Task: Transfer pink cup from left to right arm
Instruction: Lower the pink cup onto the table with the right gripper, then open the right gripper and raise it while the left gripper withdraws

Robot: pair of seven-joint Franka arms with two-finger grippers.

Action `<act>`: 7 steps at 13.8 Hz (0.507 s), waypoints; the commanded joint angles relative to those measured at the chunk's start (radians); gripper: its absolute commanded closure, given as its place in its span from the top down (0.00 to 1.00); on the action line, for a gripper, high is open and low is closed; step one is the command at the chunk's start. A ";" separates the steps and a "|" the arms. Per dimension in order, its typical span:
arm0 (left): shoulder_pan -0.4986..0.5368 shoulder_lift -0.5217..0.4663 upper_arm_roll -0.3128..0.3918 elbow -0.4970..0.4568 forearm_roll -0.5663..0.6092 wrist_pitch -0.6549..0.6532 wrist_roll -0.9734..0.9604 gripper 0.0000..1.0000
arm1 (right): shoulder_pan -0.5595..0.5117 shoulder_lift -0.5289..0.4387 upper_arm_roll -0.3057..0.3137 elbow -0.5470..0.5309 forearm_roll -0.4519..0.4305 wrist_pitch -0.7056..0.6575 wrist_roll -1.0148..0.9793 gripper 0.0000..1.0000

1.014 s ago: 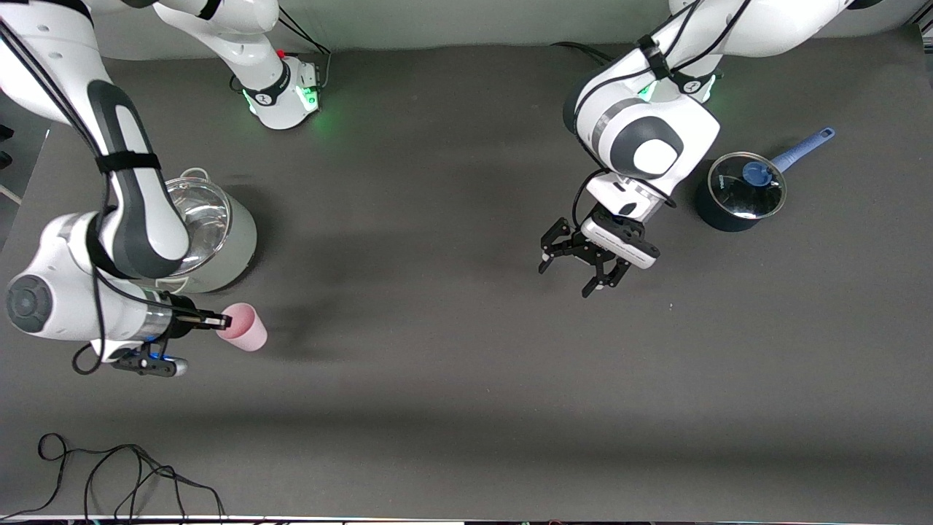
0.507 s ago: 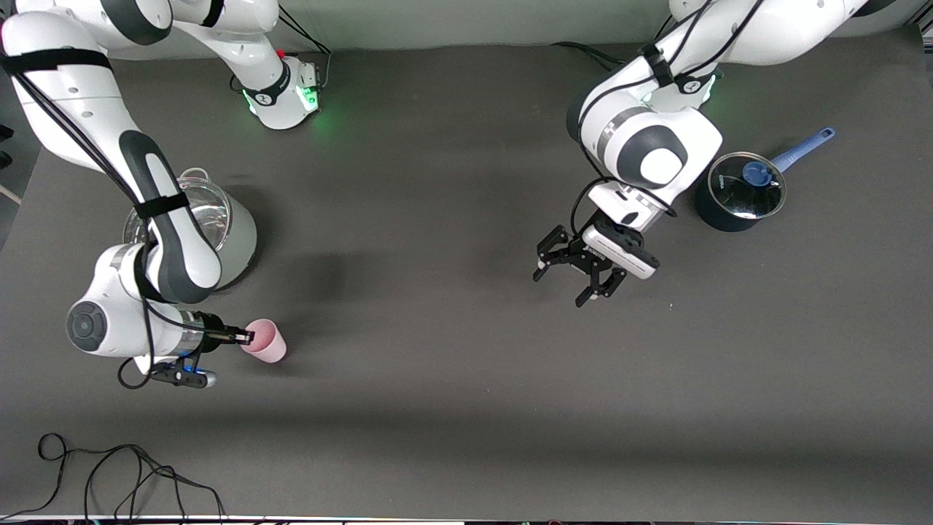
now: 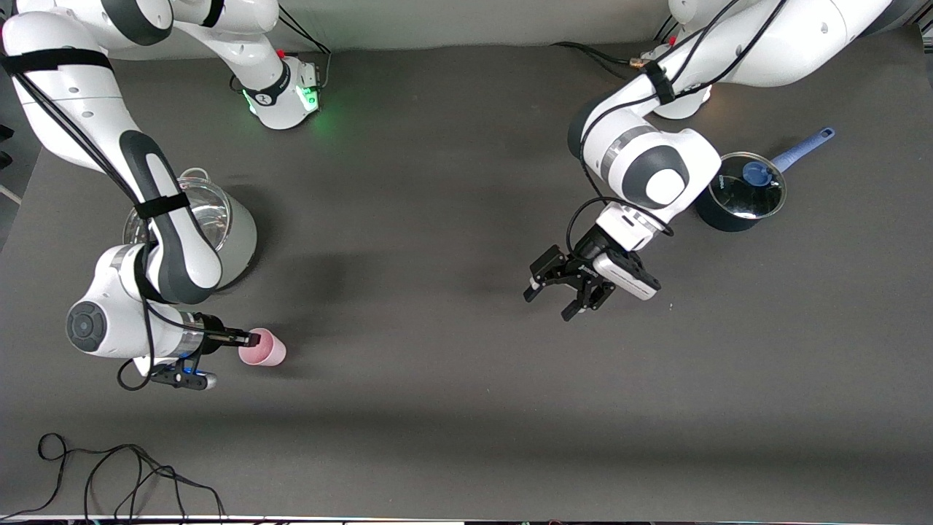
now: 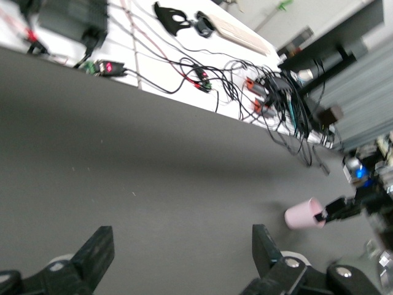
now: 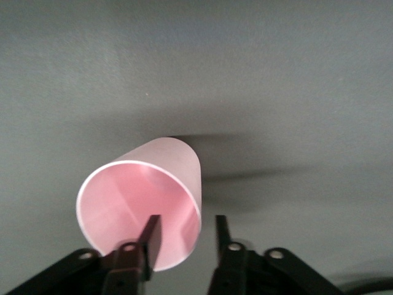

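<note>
Set-down looks done: right gripper [image 3: 248, 337] straddles the pink cup [image 3: 265, 348] rim, jaws visibly parted, release pending; left gripper [image 3: 557, 293] wide open, empty.

The front view looks down from high across the table [image 3: 466, 408], facing both arm bases along its top edge. The left wrist view looks low and slanting over the table, from well apart, toward the pink cup [image 4: 304, 215]. The right wrist view sits close above that same cup [image 5: 144, 203]. All three views share the cup [image 3: 263, 348].
</note>
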 commanded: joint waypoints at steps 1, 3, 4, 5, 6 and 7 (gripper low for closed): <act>-0.029 -0.061 0.029 0.002 0.014 0.011 -0.301 1.00 | -0.002 -0.122 0.003 -0.003 -0.006 -0.067 -0.004 0.95; -0.072 -0.096 0.073 0.005 0.015 0.002 -0.473 1.00 | 0.000 -0.209 0.002 -0.003 -0.012 -0.115 -0.004 0.99; -0.095 -0.107 0.103 0.005 0.015 -0.001 -0.546 1.00 | 0.001 -0.254 0.002 -0.003 -0.017 -0.132 -0.003 0.99; -0.110 -0.116 0.118 0.004 0.015 -0.001 -0.602 1.00 | 0.001 -0.297 0.002 -0.001 -0.018 -0.162 -0.003 0.99; -0.115 -0.128 0.124 0.004 0.015 -0.001 -0.656 1.00 | 0.001 -0.343 0.003 -0.001 -0.018 -0.199 -0.004 0.99; -0.124 -0.141 0.138 0.004 0.015 -0.001 -0.692 1.00 | 0.003 -0.392 0.003 -0.001 -0.018 -0.240 -0.001 0.99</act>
